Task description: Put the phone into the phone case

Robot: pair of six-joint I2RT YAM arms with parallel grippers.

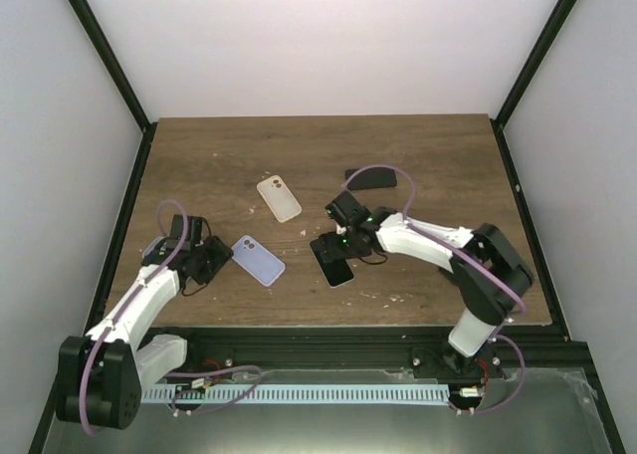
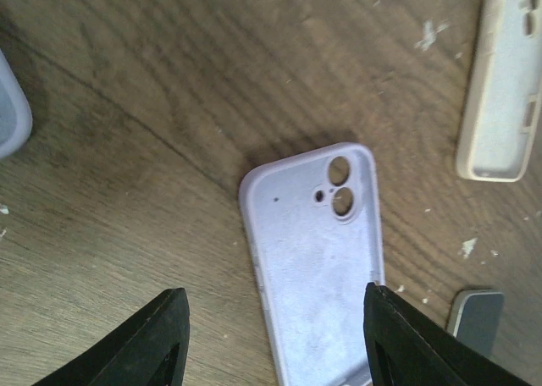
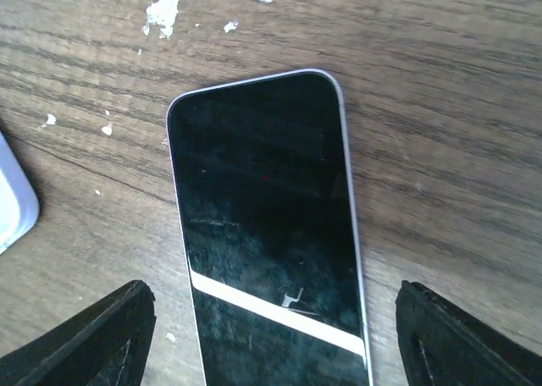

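The lilac phone case [image 2: 318, 259] lies hollow side up on the wooden table, camera holes at its far end. My left gripper [image 2: 275, 339] is open and straddles its near part. The right finger [image 2: 406, 335] is at the case's edge and the left finger [image 2: 152, 344] stands clear of it. From above, the case [image 1: 257, 260] sits just right of the left gripper [image 1: 212, 262]. The black phone [image 3: 267, 225] lies screen up, and my right gripper [image 3: 275, 344] is open around its near half with a gap on both sides. In the top view the phone [image 1: 332, 259] lies under the right gripper [image 1: 341, 243].
A beige case [image 1: 279, 198] lies hollow side up behind the lilac one, also in the left wrist view as the beige case [image 2: 506, 81]. A dark flat object [image 1: 371, 178] rests further back right. White crumbs dot the table [image 1: 438, 155].
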